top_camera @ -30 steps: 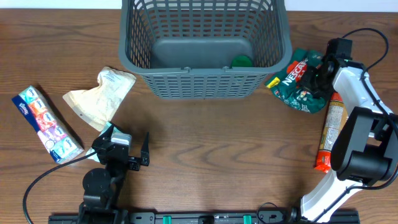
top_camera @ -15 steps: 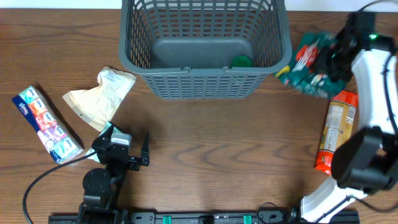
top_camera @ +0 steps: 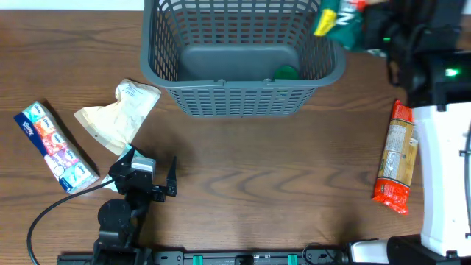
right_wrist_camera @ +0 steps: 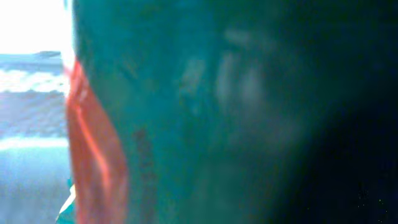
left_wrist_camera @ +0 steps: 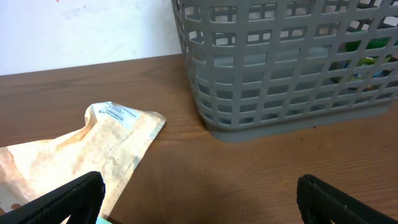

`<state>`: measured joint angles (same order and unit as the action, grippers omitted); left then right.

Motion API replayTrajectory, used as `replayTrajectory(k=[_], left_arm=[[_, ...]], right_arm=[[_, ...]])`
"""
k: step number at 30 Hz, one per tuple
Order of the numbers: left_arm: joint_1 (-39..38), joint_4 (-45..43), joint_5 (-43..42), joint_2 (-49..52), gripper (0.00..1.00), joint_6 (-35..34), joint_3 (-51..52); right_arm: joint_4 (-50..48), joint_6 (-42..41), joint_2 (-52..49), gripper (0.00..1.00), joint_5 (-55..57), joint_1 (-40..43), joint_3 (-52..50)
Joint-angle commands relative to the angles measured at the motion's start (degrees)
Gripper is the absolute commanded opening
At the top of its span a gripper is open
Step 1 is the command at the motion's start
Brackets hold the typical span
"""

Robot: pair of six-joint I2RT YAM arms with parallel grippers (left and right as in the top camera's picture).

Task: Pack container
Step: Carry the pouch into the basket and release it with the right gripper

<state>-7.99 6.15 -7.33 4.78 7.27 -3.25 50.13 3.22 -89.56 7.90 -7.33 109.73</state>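
Observation:
The container, a dark grey slotted basket (top_camera: 243,99), stands at the back middle of the table and holds a small green item (top_camera: 285,72). It also shows in the left wrist view (left_wrist_camera: 286,68). My right gripper (top_camera: 377,33) is raised and shut on a green coffee packet (top_camera: 342,18), which hangs over the basket's right rim. The packet (right_wrist_camera: 217,112) fills the right wrist view as a blur and hides the fingers. My left gripper (top_camera: 165,180) is open and empty, low near the front left, its fingers (left_wrist_camera: 202,205) wide apart, the left one over a small teal packet.
A beige paper pouch (top_camera: 118,114) lies left of the basket, and also shows in the left wrist view (left_wrist_camera: 74,155). A colourful tissue pack (top_camera: 55,147) lies at the far left. A long orange-red packet (top_camera: 395,158) lies at the right, beside the right arm's base.
My right gripper has lifted the green packet off the table right of the basket and carried it up and left, over the basket's right rim. The left arm has not moved.

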Motion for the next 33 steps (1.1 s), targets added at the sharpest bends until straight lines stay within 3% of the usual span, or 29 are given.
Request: replayTrajectory(k=[1, 3, 7, 23, 33], left_arm=[[-0.2, 1.27, -0.68, 0.07, 0.99, -0.57, 1.03], [-0.2, 1.27, -0.68, 0.07, 0.98, -0.57, 1.03], [-0.2, 1.27, -0.68, 0.07, 0.98, -0.57, 1.03], [-0.2, 1.27, -1.05, 0.07, 0.98, -0.55, 1.03], [-0.2, 1.27, -1.09, 0.07, 0.99, -0.79, 1.03]], right_arm=[[-3.02, 17.46, 0.28, 0.01, -5.62, -7.76, 1.57], [-3.52, 26.12, -1.14, 0.01, -9.53, -11.37, 1.57], [-4.98, 30.29, -4.79, 0.01, -10.29, -15.91, 1.57], [-4.63, 30.05, -25.4, 0.01, -11.61, -20.06, 1.57], [-5.22, 30.05, -28.85, 0.01, -11.61, -22.86, 1.57]])
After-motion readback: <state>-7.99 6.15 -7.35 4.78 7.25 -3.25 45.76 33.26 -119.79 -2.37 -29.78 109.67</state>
